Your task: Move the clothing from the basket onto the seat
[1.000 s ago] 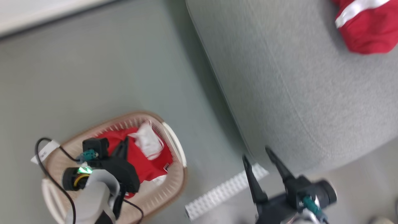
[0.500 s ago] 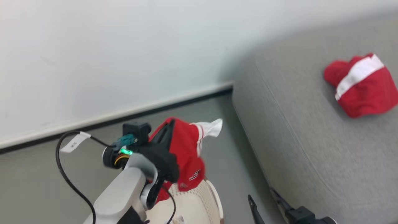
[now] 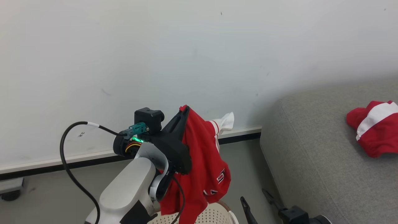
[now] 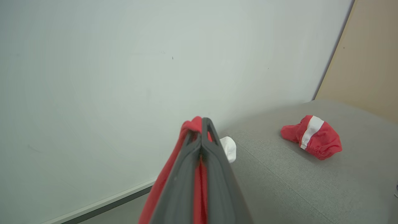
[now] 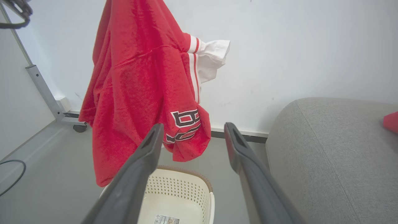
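The right gripper [image 3: 253, 194] sits low beside the seat's [image 3: 311, 161] left edge, its fingers spread wide and holding nothing. Just past it stands the basket [image 5: 183, 183], with no clothing in it. The left arm slants up over the basket, and the left gripper [image 3: 184, 109] is clamped on the top fold of a red jersey [image 3: 202, 155], which hangs clear above the rim. A second red garment [image 3: 374, 132] lies crumpled on the seat, well in from that edge.

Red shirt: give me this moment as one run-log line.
left gripper: shut on red shirt, hanging over basket | right gripper: open, empty | other red garment: on sofa
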`<state>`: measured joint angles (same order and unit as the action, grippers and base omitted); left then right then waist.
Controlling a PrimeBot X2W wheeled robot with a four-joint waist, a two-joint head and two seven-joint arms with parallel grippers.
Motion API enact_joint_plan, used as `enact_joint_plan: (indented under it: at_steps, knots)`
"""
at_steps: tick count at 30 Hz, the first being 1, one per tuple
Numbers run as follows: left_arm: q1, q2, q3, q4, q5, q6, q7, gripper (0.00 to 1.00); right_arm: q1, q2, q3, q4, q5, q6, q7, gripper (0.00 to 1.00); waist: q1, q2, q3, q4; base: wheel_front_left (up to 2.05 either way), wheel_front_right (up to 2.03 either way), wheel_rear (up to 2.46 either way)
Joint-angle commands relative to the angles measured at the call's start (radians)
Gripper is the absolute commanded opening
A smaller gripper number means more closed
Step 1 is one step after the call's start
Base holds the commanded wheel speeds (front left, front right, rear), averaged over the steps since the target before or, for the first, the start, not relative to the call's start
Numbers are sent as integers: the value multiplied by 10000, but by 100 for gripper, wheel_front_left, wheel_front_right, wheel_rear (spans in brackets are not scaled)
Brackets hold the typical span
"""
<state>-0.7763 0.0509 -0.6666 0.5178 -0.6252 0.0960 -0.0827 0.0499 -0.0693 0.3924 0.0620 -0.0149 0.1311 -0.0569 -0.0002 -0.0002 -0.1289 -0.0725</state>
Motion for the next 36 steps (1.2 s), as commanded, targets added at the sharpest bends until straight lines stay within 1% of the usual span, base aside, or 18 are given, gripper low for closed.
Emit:
enact_joint_plan:
  at_steps: [1,6,13,17,20,25,28,31,36]
  knots:
    - [138,-6,-67,-47,-43,2,10,0,-110,-40,105,16,103,-7,24,100,2,2,-176,144,0,0,0]
    - [93,-6,-243,-100,-78,49,108,0,-453,-2,594,96,483,-7,69,100,2,2,-182,127,0,0,0]
    - [49,-4,-727,55,-377,93,175,0,-1304,120,1264,516,1591,-7,203,100,2,2,-123,261,0,0,0]
    - [-60,-8,-1020,-41,-573,134,160,0,-1727,136,1501,797,1671,-7,185,100,2,2,-96,335,0,0,0]
    - [-143,-2,-1347,-204,-827,176,155,0,-2069,77,1455,1122,1443,-7,88,100,2,2,-77,429,0,0,0]
    - [-306,-6,-1849,-575,-1206,295,176,0,-2381,103,1062,1598,1194,-7,35,100,2,2,-81,572,0,0,0]
    - [-386,-8,-2153,-857,-1461,355,194,0,-2445,133,1000,1901,1276,-7,158,100,2,2,-98,656,0,0,0]
    - [-613,-6,-2429,-1230,-1756,392,226,0,-2463,154,1173,2310,1464,-7,189,100,2,2,-123,751,0,0,0]
    - [-912,-3,-2867,-1791,-2082,616,227,0,-2676,194,1327,2894,1903,-7,-10,100,2,2,-178,908,0,0,0]
